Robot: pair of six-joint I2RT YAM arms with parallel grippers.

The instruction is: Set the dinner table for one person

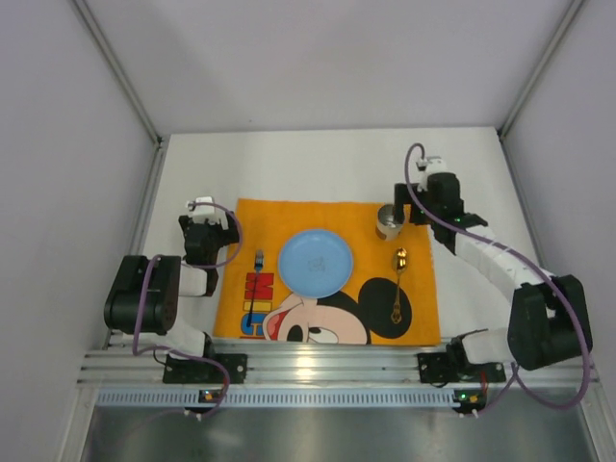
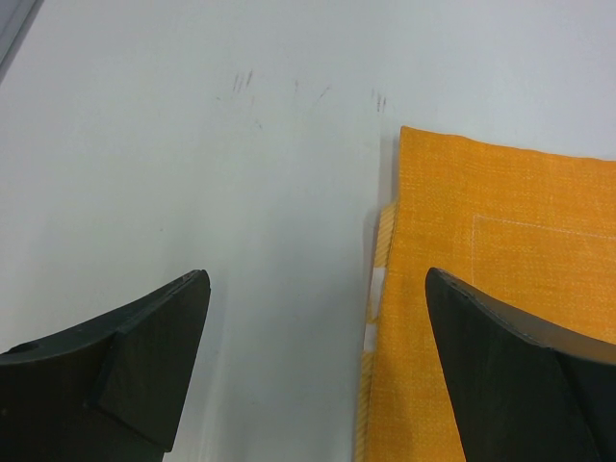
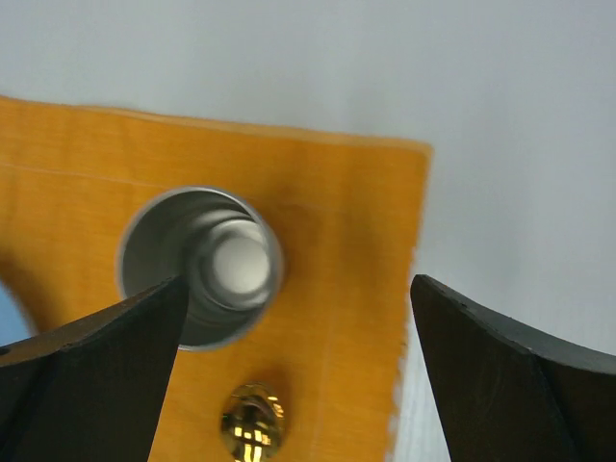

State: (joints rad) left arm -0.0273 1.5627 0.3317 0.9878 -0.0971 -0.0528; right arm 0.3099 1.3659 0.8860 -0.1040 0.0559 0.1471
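The white dinner table carries an orange cartoon-mouse placemat. On the mat are a blue plate, a metal cup, a gold spoon and a silver utensil with a blue handle. My left gripper is open and empty, low over the table beside the mat's left edge. My right gripper is open and empty above the mat's far right corner. The cup is by its left finger and the spoon bowl lies below.
Grey walls with metal posts enclose the table on the left, right and back. An aluminium rail with the arm bases runs along the near edge. Bare white tabletop lies behind the mat and to its right.
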